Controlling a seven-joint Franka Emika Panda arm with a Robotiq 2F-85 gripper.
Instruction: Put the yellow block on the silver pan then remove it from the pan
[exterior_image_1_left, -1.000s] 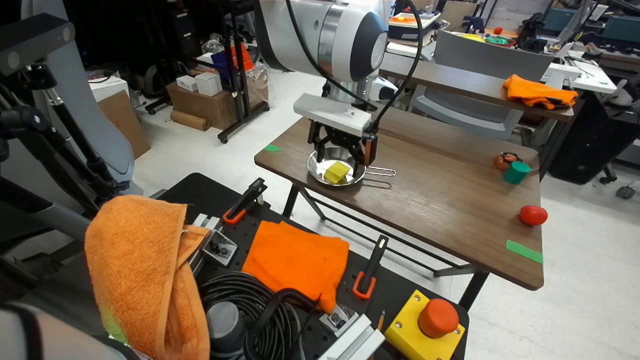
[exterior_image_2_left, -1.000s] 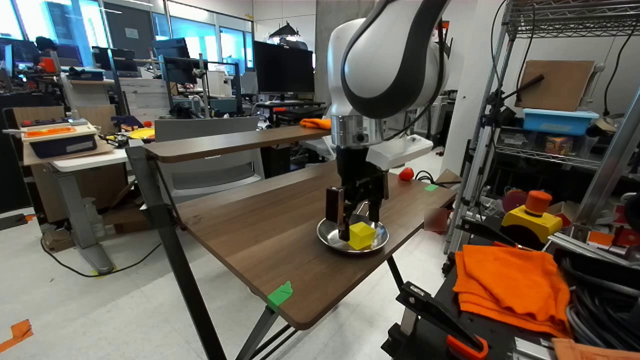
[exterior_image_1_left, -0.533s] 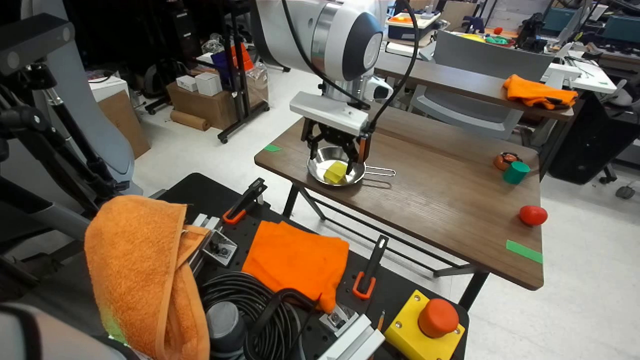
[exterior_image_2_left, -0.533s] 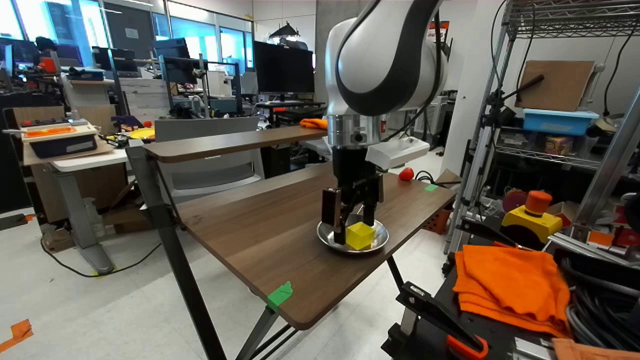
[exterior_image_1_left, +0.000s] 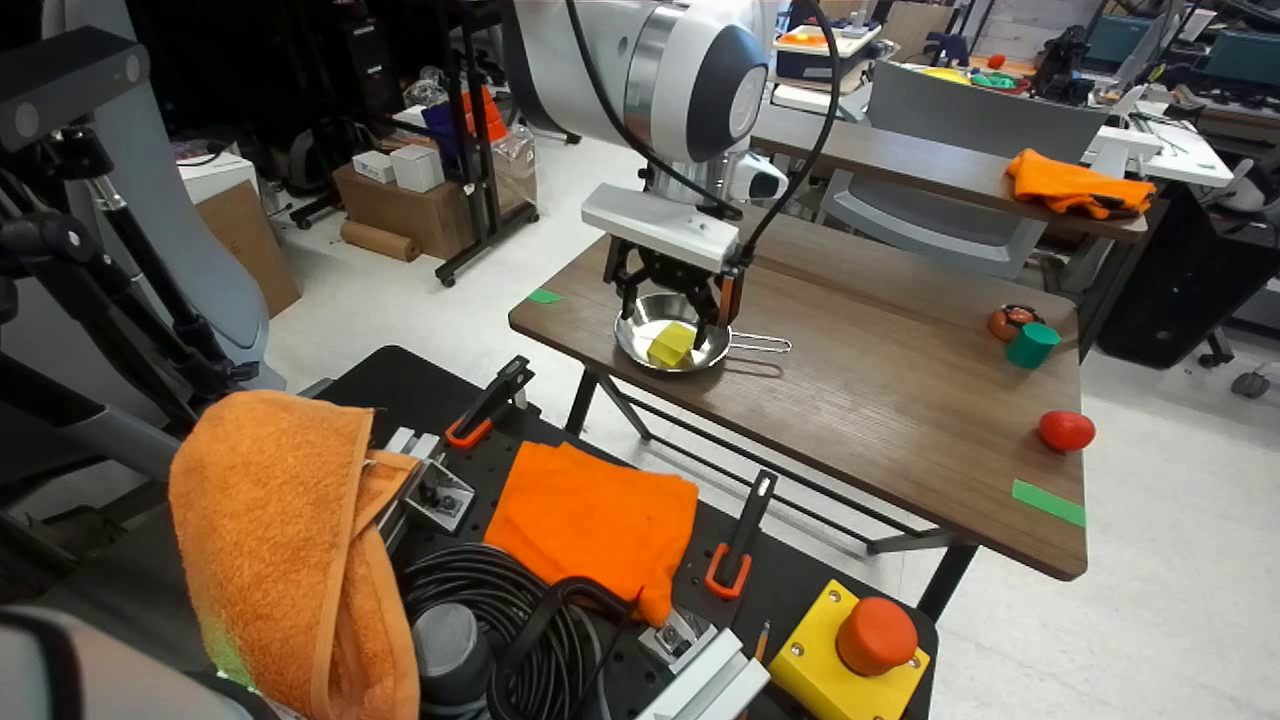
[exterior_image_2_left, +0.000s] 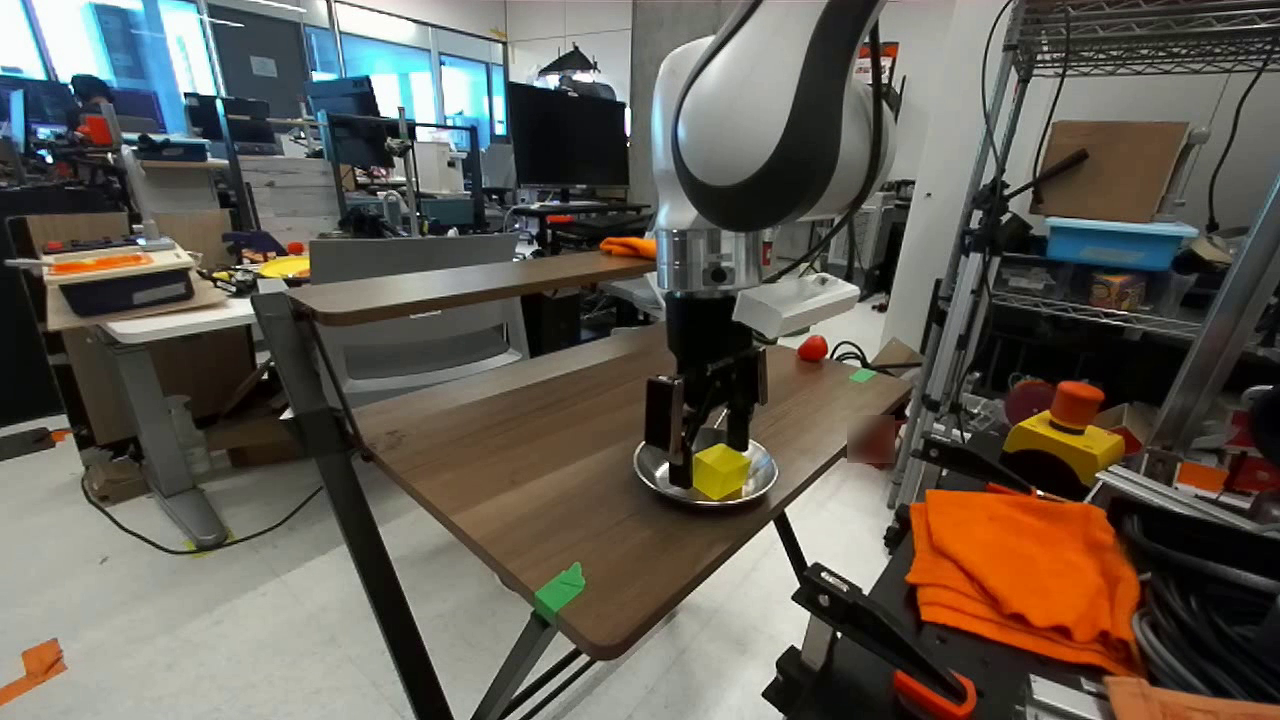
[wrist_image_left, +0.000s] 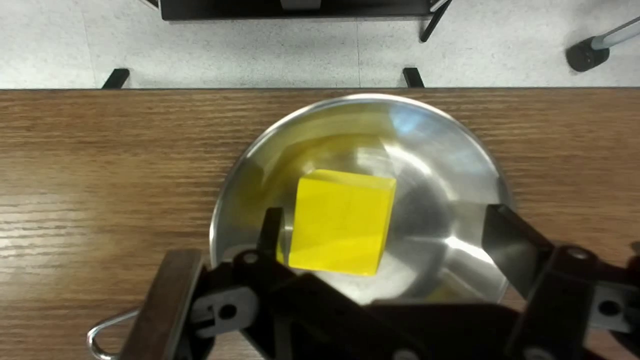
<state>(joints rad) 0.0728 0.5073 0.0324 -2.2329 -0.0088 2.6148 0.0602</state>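
I recorded my hand (wrist_image_left: 384, 220) with its fingers (wrist_image_left: 272, 225) spread wide. Between them lay the yellow block (wrist_image_left: 342, 222), just beside one finger and well apart from the other. The block sat in the silver pan (wrist_image_left: 440, 145), beneath my hand; whether my fingers met the metal I could not determine. The pan's wire handle (exterior_image_1_left: 765, 347) projected outward past the finger nearer the block. Well away from my hand, on the same wooden tabletop (exterior_image_1_left: 860, 400), I noted a green cylinder (exterior_image_1_left: 1032, 345) and a red round object (exterior_image_1_left: 1067, 430).

Brown table (exterior_image_1_left: 880, 390): silver pan (wrist_image_left: 425, 215), green cylinder (exterior_image_1_left: 1032, 346), red object (exterior_image_1_left: 1067, 431), green tape (exterior_image_1_left: 1048, 502).
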